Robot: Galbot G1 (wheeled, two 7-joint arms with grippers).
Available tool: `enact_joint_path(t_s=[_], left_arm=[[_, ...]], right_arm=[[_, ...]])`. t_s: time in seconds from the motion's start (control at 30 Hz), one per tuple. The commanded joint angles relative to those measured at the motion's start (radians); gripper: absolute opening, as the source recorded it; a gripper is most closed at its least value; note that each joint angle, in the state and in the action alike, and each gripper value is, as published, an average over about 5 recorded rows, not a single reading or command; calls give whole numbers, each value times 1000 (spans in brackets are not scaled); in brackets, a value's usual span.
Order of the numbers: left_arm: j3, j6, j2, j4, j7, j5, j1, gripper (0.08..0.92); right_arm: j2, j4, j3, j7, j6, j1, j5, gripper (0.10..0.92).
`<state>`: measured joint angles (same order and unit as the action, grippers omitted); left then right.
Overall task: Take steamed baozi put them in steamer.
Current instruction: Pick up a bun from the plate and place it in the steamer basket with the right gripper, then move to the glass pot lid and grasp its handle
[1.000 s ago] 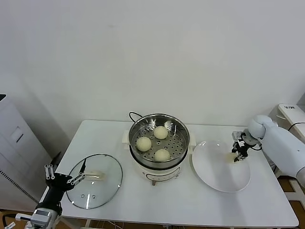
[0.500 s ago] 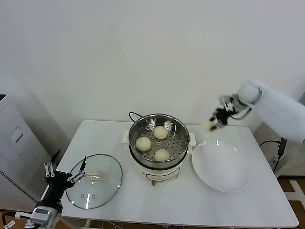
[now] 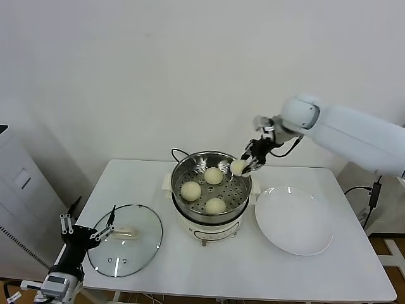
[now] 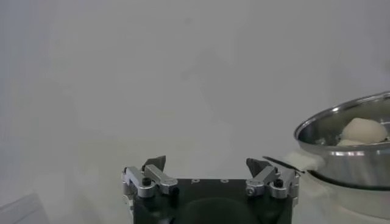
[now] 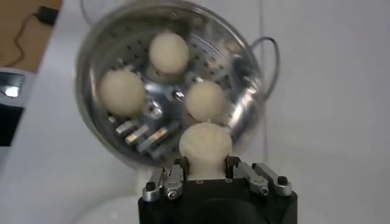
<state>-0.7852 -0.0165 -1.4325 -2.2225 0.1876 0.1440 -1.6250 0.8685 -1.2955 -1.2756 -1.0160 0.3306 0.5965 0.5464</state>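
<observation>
Steamer [image 3: 211, 190]: the steel perforated basket on its cream-white pot body stands on the counter [image 3: 190, 266], directly below and just ahead of the right gripper [image 3: 243, 164]. One second ago this gripper was low over the white plate [image 3: 294, 220]; it has since swung across, and the plate now lies bare behind it. The jaws are clenched on the fourth baozi [image 3: 238, 166], held above the basket's near rim. Three baozi [image 3: 214, 175] already lie inside, so release completes the load, judging by the count. The held bun is pale cream, smooth and round, bulging slightly between the jaws. The left gripper [image 3: 85, 235] is parked, jaws released, beside the glass lid [image 3: 124, 240].
</observation>
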Motion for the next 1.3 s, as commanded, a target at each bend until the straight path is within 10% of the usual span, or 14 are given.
enact_joint_path(t_s=[0.03,0.43,1.03,1.3], left_arm=[[2,-2,-6,5,1,2,2,823],[1,0,-5,15,1,0,11,823],[5,-2,-9,9,1,5,6,823],[4,-2,-3,-1,-3,3,10,823]], right_arm=[[29,-61,-39,87,63,-72,-20,390],[31,4,5,96,46,-134,-60,418],[24,22,111,107,38,-104,40,803],[-52,30,451,558,-101,-318,336,823]])
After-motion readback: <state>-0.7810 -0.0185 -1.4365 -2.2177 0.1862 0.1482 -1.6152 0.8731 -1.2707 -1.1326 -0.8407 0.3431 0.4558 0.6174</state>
